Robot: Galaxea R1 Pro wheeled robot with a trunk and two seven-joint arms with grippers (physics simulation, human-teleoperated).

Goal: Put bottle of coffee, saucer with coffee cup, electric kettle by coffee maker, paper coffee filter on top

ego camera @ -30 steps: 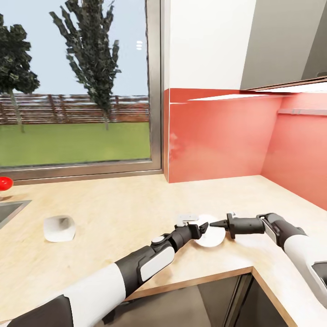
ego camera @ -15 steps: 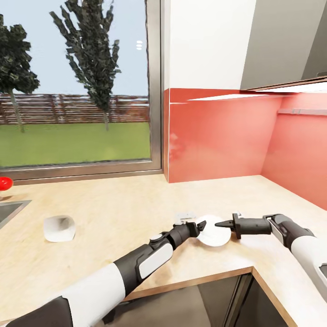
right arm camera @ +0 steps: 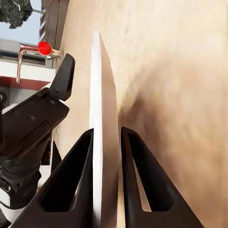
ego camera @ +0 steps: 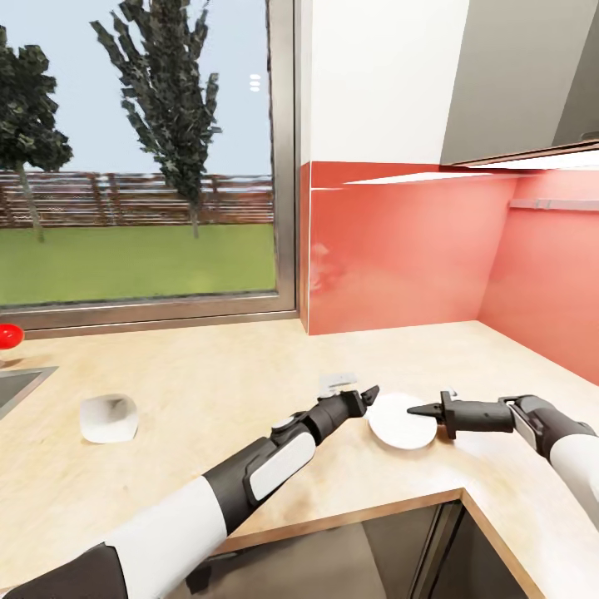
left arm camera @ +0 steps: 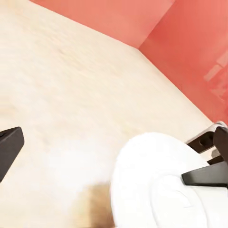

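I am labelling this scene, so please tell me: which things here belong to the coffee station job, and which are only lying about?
Belongs to the job:
- saucer, pinched at its rim by the right gripper
- left gripper, open beside the saucer
- countertop

Just lying about:
- white cup-like thing near the sink; possibly the coffee cup, I cannot tell
- sink
- red knob

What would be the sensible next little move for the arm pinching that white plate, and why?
Probably lower the saucer flat onto the countertop and only then open. The right gripper pinches its rim, and the right wrist view shows a shadow under it, suggesting it is lifted. The left gripper sits open beside it, and the coffee cup waits by the sink.
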